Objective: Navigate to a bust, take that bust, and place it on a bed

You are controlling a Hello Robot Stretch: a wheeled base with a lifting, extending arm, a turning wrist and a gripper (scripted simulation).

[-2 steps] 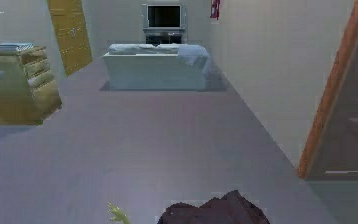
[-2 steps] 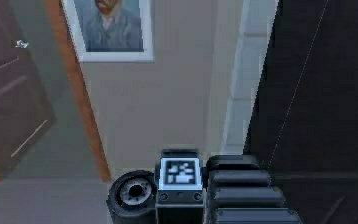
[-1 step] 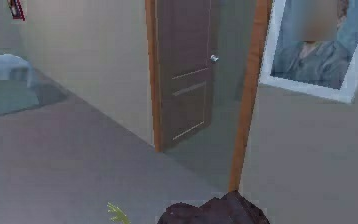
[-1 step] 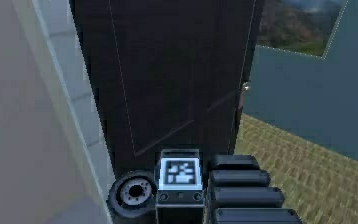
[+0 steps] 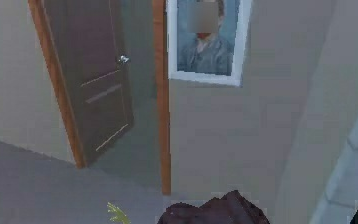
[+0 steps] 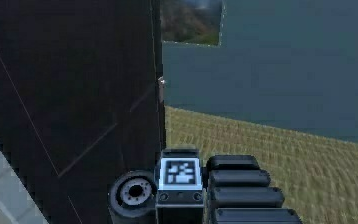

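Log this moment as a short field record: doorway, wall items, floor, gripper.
doorway: brown door standing open, silver knob
wall items: framed portrait right of the door frame; landscape picture on blue-grey wall
floor: greenish carpet in arm side view
gripper: at bottom edge, dark door panel behind; cannot tell whether it holds anything

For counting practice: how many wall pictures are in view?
2. A white-framed portrait right of the door, forward view; a landscape picture at the arm side view's top. Others may be hidden.

A brown door (image 5: 92,75) hangs ajar left of a framed wall portrait (image 5: 207,40)
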